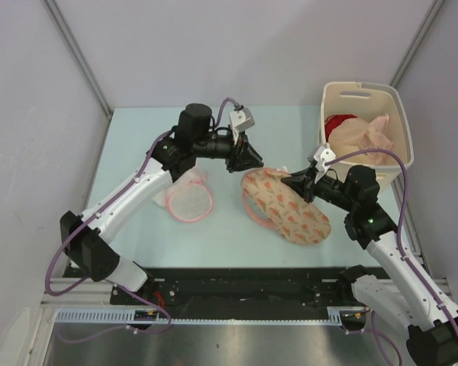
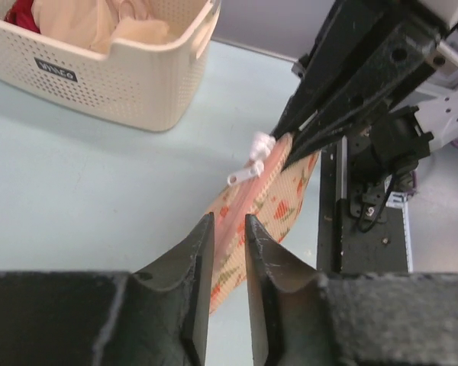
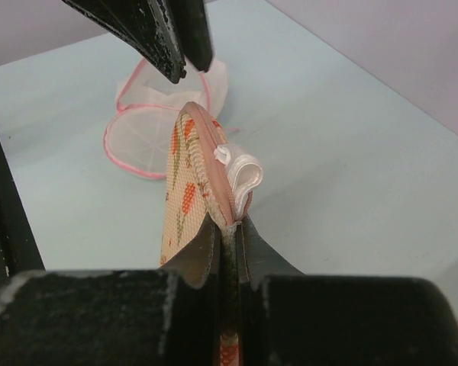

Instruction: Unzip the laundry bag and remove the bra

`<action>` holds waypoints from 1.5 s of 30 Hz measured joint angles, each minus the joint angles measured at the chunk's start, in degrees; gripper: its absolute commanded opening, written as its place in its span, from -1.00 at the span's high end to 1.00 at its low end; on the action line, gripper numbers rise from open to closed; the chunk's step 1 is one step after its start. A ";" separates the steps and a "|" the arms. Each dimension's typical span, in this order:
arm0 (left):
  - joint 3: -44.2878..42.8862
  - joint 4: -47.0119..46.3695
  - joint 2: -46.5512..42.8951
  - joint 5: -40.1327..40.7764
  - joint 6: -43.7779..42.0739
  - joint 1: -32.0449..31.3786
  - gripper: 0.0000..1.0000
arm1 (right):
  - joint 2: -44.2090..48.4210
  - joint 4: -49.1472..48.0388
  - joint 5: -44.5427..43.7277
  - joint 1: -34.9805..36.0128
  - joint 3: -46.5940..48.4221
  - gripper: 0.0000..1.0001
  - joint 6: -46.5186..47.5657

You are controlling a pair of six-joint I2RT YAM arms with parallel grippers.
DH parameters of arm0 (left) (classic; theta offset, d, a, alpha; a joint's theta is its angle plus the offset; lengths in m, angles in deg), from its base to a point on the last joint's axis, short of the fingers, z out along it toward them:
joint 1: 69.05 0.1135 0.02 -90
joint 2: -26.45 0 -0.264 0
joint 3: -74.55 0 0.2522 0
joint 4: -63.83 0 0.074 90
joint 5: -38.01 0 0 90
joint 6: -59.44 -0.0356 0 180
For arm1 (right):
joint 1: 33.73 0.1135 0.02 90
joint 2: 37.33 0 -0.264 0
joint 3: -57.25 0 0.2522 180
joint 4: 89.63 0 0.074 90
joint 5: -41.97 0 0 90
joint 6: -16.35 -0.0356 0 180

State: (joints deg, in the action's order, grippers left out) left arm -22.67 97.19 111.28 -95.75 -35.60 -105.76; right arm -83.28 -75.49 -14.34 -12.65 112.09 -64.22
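Observation:
The laundry bag (image 1: 286, 207), cream-peach with red-pink motifs and pink edging, hangs above the table right of centre. My right gripper (image 1: 298, 183) is shut on its upper edge, pinching the pink zipper seam and lifting it (image 3: 229, 221). A white zipper pull (image 2: 246, 172) and white fabric tab (image 3: 244, 171) sit just beyond those fingertips. My left gripper (image 1: 248, 160) hovers just above and left of the bag's raised end, jaws narrowly apart and empty (image 2: 229, 219). The bag (image 2: 282, 206) shows past its tips. The bra is hidden.
A cream perforated basket (image 1: 402, 114) stands at the back right, holding a red garment (image 1: 337, 123) and pale peach cloth (image 1: 366, 137). A round white mesh item with pink trim (image 1: 189, 200) lies left of the bag, under the left arm.

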 measured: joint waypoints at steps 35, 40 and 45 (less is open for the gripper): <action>-14.60 12.11 11.23 -0.17 -7.65 -4.68 0.30 | -1.46 -1.55 2.43 0.00 -0.02 1.00 -0.70; -14.60 12.09 11.52 -0.70 -7.61 -5.03 0.82 | -1.46 -1.55 2.36 0.00 -0.04 1.00 -0.72; -14.60 12.11 11.74 -0.87 -7.56 -5.40 0.99 | -1.53 -1.51 2.36 -0.04 -0.15 1.00 -0.83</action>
State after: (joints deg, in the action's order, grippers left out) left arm -37.27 109.29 123.02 -96.63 -43.16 -111.16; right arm -84.81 -77.00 -11.98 -12.70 111.94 -65.05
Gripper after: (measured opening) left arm 0.010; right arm 0.058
